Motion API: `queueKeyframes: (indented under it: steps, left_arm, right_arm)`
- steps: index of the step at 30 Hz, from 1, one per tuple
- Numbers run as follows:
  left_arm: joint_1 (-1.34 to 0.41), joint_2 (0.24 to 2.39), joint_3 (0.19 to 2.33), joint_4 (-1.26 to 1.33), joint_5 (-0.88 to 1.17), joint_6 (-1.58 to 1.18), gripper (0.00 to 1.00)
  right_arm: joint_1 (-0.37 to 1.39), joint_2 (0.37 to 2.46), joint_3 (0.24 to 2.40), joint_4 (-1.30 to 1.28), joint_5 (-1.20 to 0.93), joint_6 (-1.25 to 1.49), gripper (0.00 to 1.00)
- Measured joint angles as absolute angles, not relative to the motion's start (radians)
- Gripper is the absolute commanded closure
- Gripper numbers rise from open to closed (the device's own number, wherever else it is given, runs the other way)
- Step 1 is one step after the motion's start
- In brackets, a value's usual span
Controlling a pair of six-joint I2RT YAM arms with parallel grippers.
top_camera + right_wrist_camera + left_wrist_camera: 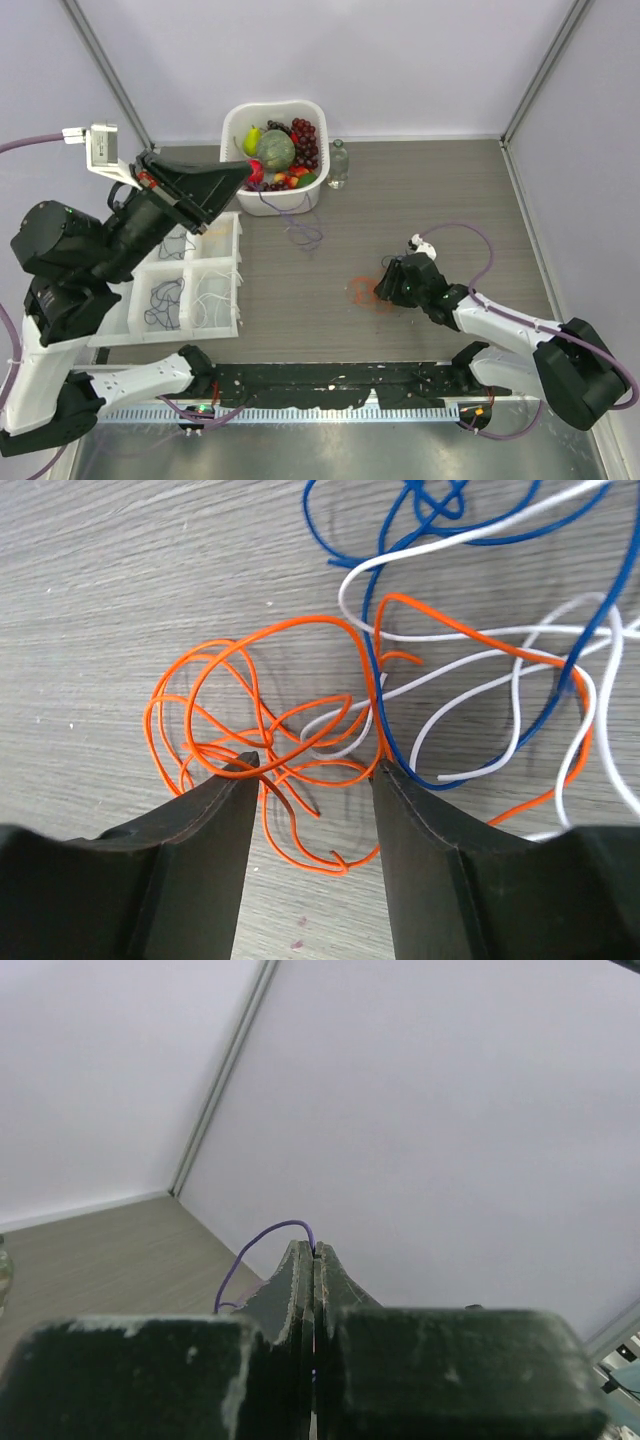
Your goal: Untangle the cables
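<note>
We see the left gripper (313, 1252) raised beside the white plastic basket of fruit (240, 115), its jaws pressed shut on a thin purple wire (268, 1229) that trails down onto the grey wooden table (450, 200). The right gripper (317, 762) sits low near the table's middle, jaws apart. A looped thin orange wire (300, 619) lies between its 2 fingertips, tangled with a thin blue wire (378, 705) and thin white wire (470, 540) just beyond.

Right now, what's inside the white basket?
Grapes, a green round fruit, a pear, red bits. The left gripper covers the basket's near-left corner; anything underneath is hidden.
</note>
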State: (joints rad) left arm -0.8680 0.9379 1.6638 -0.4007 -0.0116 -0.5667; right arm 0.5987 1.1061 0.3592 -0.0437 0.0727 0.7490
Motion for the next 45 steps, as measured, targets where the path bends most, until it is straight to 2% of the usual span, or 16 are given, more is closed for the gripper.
queueKeyframes:
  steps: [7, 22, 27, 33, 39, 40, 42, 45]
  left_arm:
    - [-0.868, 0.942, 1.621, -0.492, -0.051, -0.549, 1.0]
    - [-0.868, 0.971, 1.154, -0.627, -0.224, -0.556, 1.0]
    - [-0.868, 1.082, 0.986, -0.617, -0.236, -0.567, 1.0]
    - [-0.868, 1.289, 0.965, -0.578, -0.216, -0.561, 0.96]
    - [-0.868, 1.428, 0.979, -0.503, -0.164, -0.558, 0.78]
    - [-0.868, 1.445, 0.985, -0.489, -0.156, -0.559, 0.72]
    - [-0.868, 1.483, 0.996, -0.447, -0.128, -0.564, 0.52]
    - [-0.868, 1.509, 0.997, -0.397, -0.099, -0.566, 0.35]
  right_arm:
    - [0.585, 1.06, 0.406, -0.16, 0.103, 0.682, 0.38]
    - [0.583, 0.867, 0.602, -0.357, 0.121, 0.494, 0.29]
    - [0.577, 0.855, 0.6, -0.365, 0.145, 0.476, 0.29]
    - [0.574, 0.868, 0.591, -0.366, 0.148, 0.465, 0.29]
    - [0.574, 0.843, 0.573, -0.36, 0.147, 0.464, 0.29]
    - [0.574, 0.837, 0.57, -0.36, 0.147, 0.465, 0.29]
    - [0.574, 0.829, 0.565, -0.358, 0.147, 0.464, 0.29]
    - [0.574, 0.825, 0.56, -0.357, 0.147, 0.465, 0.29]
